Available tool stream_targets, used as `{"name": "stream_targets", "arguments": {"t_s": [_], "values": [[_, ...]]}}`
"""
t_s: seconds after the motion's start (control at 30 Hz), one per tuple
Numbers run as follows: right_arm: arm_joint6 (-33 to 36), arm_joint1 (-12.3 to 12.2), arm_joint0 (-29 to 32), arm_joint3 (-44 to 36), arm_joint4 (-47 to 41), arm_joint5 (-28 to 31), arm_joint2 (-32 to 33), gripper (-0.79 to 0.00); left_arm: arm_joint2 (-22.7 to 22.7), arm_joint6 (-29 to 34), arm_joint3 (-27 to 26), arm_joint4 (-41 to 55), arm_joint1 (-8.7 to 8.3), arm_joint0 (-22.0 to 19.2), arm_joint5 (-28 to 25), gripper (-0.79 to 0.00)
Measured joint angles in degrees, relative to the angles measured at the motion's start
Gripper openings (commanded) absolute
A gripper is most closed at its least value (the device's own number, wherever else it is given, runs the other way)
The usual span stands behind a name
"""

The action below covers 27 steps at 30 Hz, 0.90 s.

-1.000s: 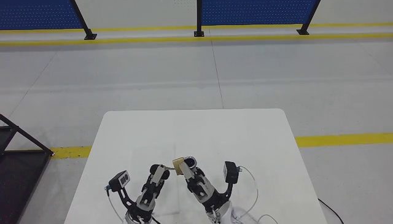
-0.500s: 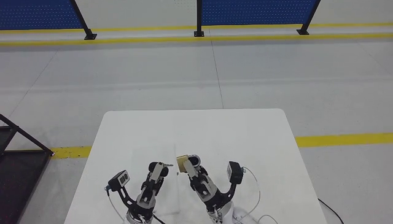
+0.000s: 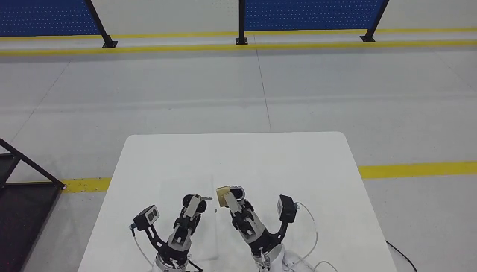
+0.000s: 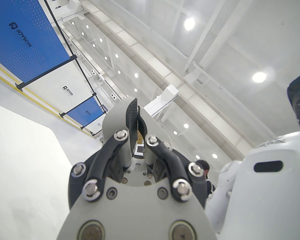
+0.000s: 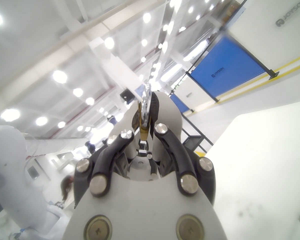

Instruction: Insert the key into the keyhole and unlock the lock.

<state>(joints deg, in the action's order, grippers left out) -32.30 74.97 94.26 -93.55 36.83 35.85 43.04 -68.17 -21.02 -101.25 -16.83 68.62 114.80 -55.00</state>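
Lock: a small brass-coloured padlock (image 3: 221,194) with a shiny silver shackle (image 3: 233,193) is seen. From the right wrist it appears edge-on, a thin gold strip with the chrome curve standing out past the fingertips.
Lock place: it is held over the near part of the white rectangular table (image 3: 246,160), about mid-width and well apart from the far edge.
Right gripper: the right gripper (image 5: 147,103) is clamped on the padlock body, one grey finger pressed to each flat side.
Left gripper: the left gripper (image 4: 136,108) is placed over the table's near part, just beside the padlock on the table's left half and apart from it. Its ribbed black pads (image 4: 130,119) are brought together at the tips.
Key: a thin silver-grey key (image 4: 139,137) is gripped between the left pads. In the top view its blade sticks out from the fingertips toward the padlock.
Writing: a dark logo with a line of lettering is printed on the white fence panels (image 3: 160,4) beyond the table's far edge. Smaller marks sit on the blue perforated panels (image 3: 320,0). None of it is read off here.
Floor: yellow lines (image 3: 261,47) are painted along the fence foot, and another yellow strip (image 3: 417,171) runs level with the table's far part.
Other: a black metal frame (image 3: 19,175) stands off the table's left side.
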Motion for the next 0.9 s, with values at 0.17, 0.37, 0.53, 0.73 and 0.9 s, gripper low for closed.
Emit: {"name": "stream_targets", "arguments": {"t_s": [0.17, 0.37, 0.53, 0.73, 0.9], "values": [[-0.1, 0.28, -0.05, 0.0, -0.34, -1.33, 0.04, -0.785, 1.1, -2.37, 0.26, -1.73, 0.69, -0.15, -0.58, -0.785], [0.2, 0.63, -0.76, 0.56, -0.92, -1.72, -0.44, -0.785, 1.87, -4.45, 0.69, -3.73, 1.39, -0.43, -0.11, -0.785], [0.21, 0.77, -1.08, 0.86, -1.07, -1.57, -0.66, -0.785, 2.24, -5.33, 1.02, -4.16, 1.8, -0.78, 0.34, -0.785], [0.42, 0.78, -1.17, 0.88, -0.98, -1.34, -0.76, -0.785, 2.35, -6.01, 1.06, -4.2, 2.19, -1.0, 0.57, -0.785], [0.23, 0.72, -0.99, 0.69, -0.98, -1.02, -0.63, -0.785, 2.44, -6.55, 1.27, -3.96, 2.53, -1.25, 0.71, -0.785]]}}
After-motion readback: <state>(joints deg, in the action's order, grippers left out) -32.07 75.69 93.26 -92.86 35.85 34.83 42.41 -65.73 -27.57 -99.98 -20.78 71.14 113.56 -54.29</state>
